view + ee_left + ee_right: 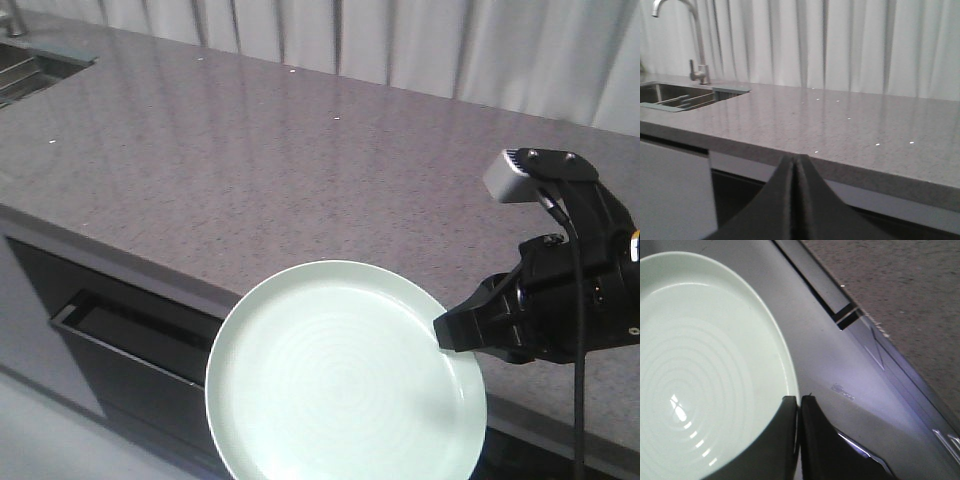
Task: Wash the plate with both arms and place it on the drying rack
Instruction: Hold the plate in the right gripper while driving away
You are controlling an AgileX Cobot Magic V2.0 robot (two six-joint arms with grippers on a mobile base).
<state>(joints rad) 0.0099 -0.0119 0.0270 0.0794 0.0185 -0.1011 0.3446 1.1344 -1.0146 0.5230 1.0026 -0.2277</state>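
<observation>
The pale mint-green plate (340,375) hangs in the air in front of the counter edge, its face turned to the front camera. My right gripper (447,333) is shut on the plate's right rim; the wrist view shows the plate (700,365) with its rim pinched between my right gripper's (799,401) two black fingers. My left gripper (795,159) is shut and empty, its tips pressed together, well higher than the counter top. It does not show in the front view. A corner of the drying rack (670,103) lies over the sink at far left.
A grey speckled counter (250,170) runs across the scene with dark drawer fronts (120,350) below. A steel sink (665,92) with a curved tap (695,35) is at far left. White curtains (840,45) hang behind.
</observation>
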